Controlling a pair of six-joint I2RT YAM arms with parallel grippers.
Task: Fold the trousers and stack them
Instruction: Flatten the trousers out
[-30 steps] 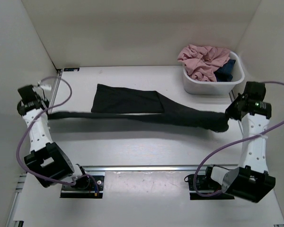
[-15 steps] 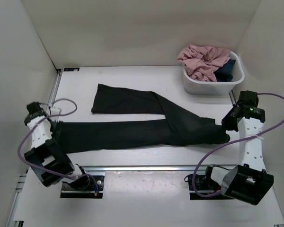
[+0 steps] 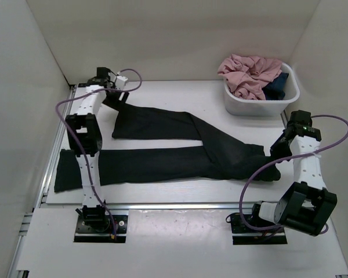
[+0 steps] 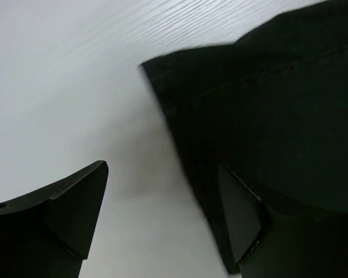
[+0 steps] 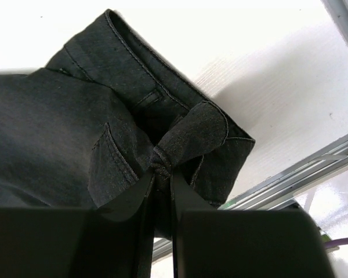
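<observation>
Black trousers (image 3: 180,156) lie flat, legs splayed leftward.
Right gripper (image 5: 161,174) pinches the waistband; left gripper (image 4: 162,185) hangs spread over the far hem; laundry bin (image 3: 249,108) beyond.

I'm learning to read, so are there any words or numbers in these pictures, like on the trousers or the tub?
No words or numbers can be read anywhere.
The trousers: plain black, no tag or print showing.
Their waistband: only stitching.
The white tub: no print visible.
</observation>
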